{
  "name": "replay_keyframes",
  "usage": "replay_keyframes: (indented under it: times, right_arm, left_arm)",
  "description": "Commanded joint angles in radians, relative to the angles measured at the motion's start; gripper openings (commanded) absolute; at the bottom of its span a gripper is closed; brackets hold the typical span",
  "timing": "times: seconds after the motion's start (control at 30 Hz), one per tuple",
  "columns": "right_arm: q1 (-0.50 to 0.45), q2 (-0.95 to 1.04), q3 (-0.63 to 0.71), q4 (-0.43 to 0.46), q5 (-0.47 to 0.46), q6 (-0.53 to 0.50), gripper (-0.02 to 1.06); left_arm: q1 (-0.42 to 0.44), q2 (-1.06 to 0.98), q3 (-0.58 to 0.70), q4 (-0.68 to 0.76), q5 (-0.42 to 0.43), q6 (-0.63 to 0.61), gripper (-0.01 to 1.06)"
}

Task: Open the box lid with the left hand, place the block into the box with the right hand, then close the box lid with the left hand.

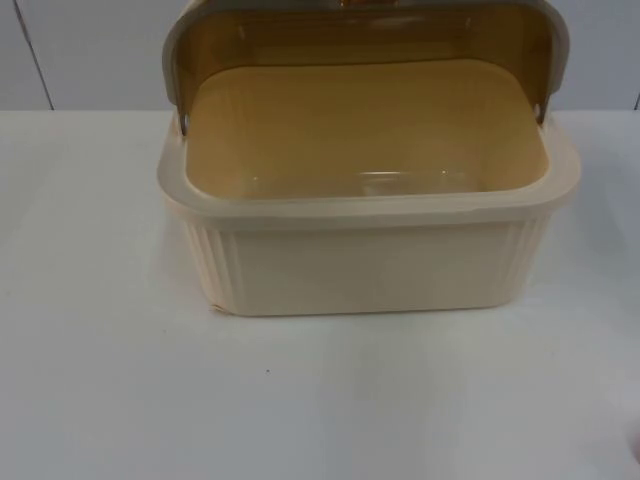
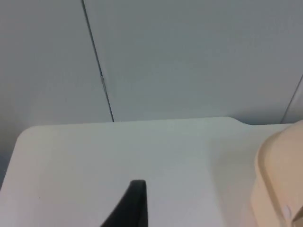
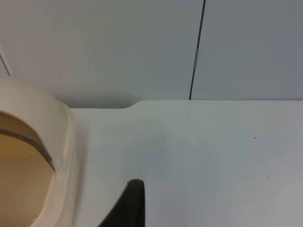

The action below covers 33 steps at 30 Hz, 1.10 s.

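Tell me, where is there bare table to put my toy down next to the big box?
Bare white table runs along the near side of the cream box, and more lies to its left and right, out to the table's edges. It is tight behind the box, where the raised amber lid stands close to the grey wall.

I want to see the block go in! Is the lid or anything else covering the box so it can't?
No. The lid is swung up and back, so the box is open on top, and nothing visible lies inside it. I can't see the block itself in these pictures.
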Motion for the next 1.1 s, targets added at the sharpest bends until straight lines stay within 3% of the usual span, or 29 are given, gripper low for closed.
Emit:
replay_keyframes:
  times: [0.0,0.27,0.47,0.67,0.9,1.07]
  right_arm:
    - [-0.001,-0.002,-0.005,0.003,0.001,0.002,0.93]
    - [-0.001,-0.002,-0.005,0.003,0.001,0.002,0.93]
    - [-0.001,-0.002,-0.005,0.003,0.008,0.005,0.93]
    - [0.009,-0.002,-0.005,0.081,0.138,-0.007,0.93]
    - [0.118,0.002,0.041,0.075,0.297,-0.049,0.93]
    - [0.181,0.037,0.078,0.1,0.318,-0.049,0.93]
  left_arm:
    - [-0.005,-0.001,0.007,0.006,0.005,-0.005,1.05]
    - [-0.005,-0.001,0.007,0.003,-0.027,-0.017,1.05]
    - [-0.005,-0.001,0.007,-0.004,0.017,-0.029,1.05]
    - [-0.005,-0.003,0.007,0.017,0.02,-0.029,1.05]
    - [-0.005,-0.007,0.007,0.027,0.02,-0.029,1.05]
    - [-0.005,-0.007,0.007,0.024,0.02,-0.029,1.05]
